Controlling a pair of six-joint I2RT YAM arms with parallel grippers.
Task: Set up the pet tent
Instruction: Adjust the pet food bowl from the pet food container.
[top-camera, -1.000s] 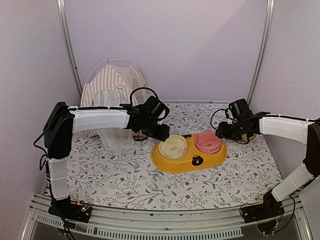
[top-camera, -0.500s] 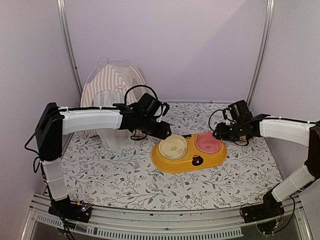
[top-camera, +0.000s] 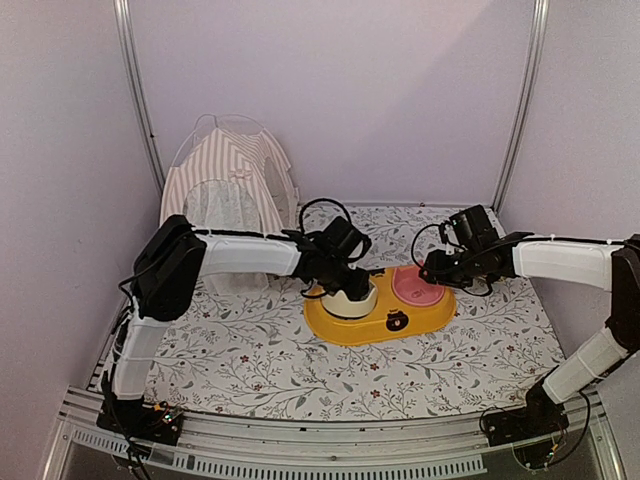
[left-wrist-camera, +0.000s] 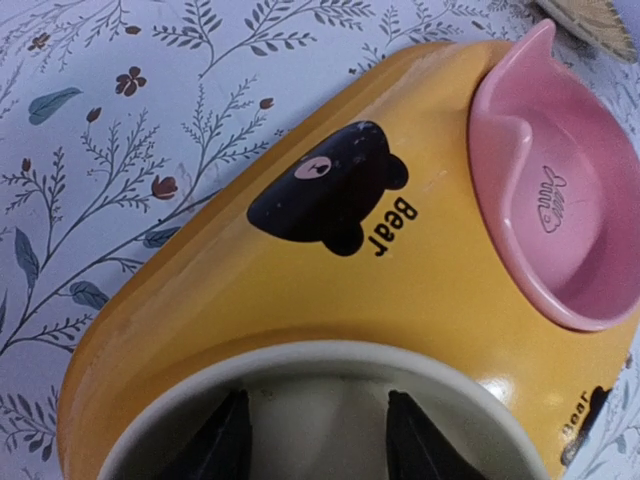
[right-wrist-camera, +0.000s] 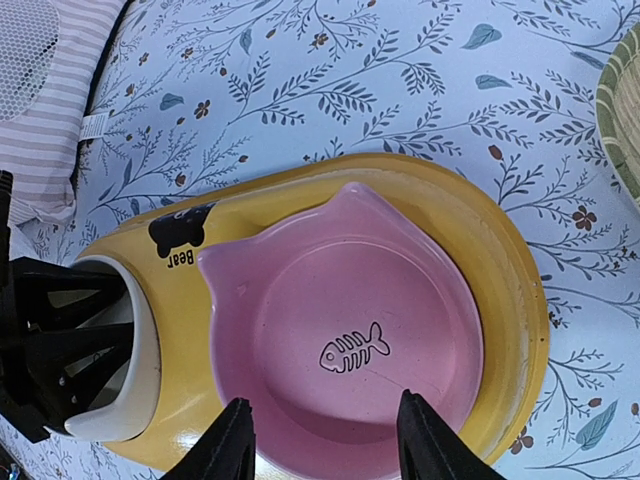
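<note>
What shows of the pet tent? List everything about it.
The pet tent is pink-and-white striped fabric with a white mesh panel on its front and thin clear poles arching over its top. It stands in the table's far left corner, close to the back wall, on the floral cloth. The left arm crosses in front of its base. The left tool and right tool are away from it, over the bowls.

From above, the left tool (top-camera: 340, 284) covered most of the cream bowl (top-camera: 362, 301), and the left arm (top-camera: 240, 255) hid the lower front of the tent (top-camera: 230, 170). At the left wrist the cream bowl ran off the bottom edge, the pink bowl (left-wrist-camera: 560, 220) off the right. A woven thing (right-wrist-camera: 622, 110) at the right wrist view's edge was too cropped to name.
</note>
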